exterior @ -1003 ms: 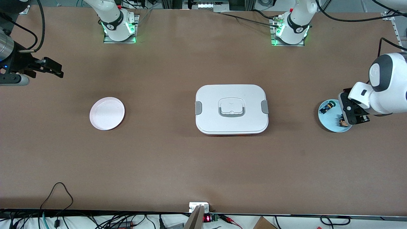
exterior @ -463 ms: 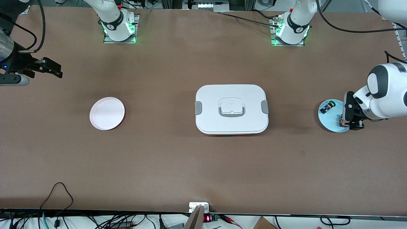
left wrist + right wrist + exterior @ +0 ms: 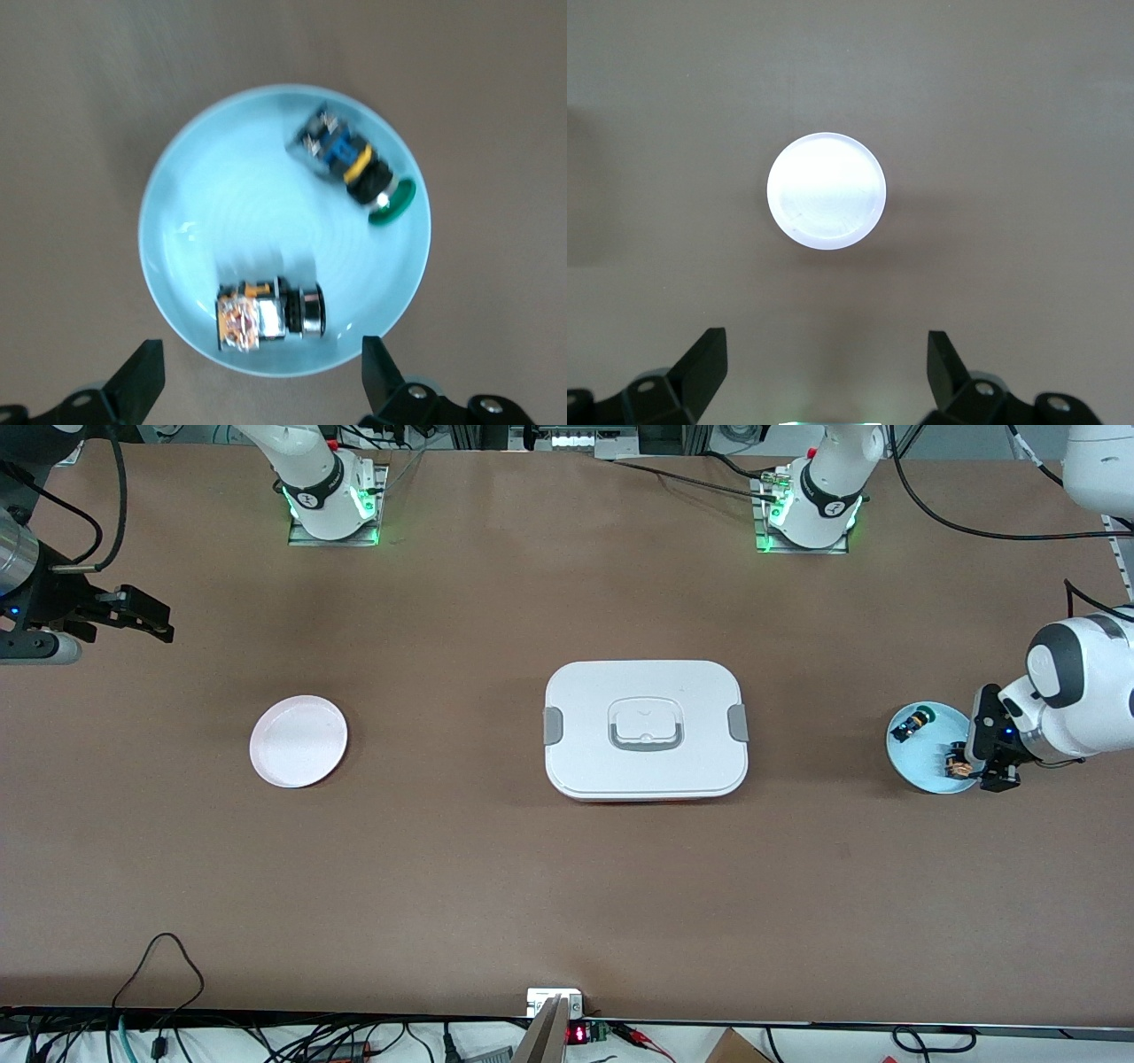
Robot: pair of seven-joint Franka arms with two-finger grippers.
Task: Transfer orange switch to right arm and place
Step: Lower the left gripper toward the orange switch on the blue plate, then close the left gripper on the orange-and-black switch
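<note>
Front view: the brown table (image 3: 496, 886) carries a round light-blue plate (image 3: 921, 766) at the left arm's end. On it lies the orange switch (image 3: 957, 765), a tiny black component with copper-coloured parts, nearer to the camera than a small black switch with blue and green parts (image 3: 912, 724) on the same plate. The left gripper (image 3: 992, 757), a black linkage-finger unit on a white wrist, hangs low over the plate's edge just beside the orange switch. A closed white rectangular lunch box with grey clips (image 3: 646, 729) sits mid-table. A round white plate (image 3: 299, 741) lies toward the right arm's end. The right gripper (image 3: 146, 618), a slim black pincer, waits in the air at that end of the table.

Left wrist view: the left gripper's fingers (image 3: 142, 379) stand wide apart, holding nothing; the orange switch (image 3: 266, 315) lies on its side near the plate's rim (image 3: 155, 266), between the fingers' lines but clear of them.

Right wrist view: the right gripper's fingers (image 3: 704, 363) stand wide apart and empty, with the white plate (image 3: 826, 190) on the table below them.
</note>
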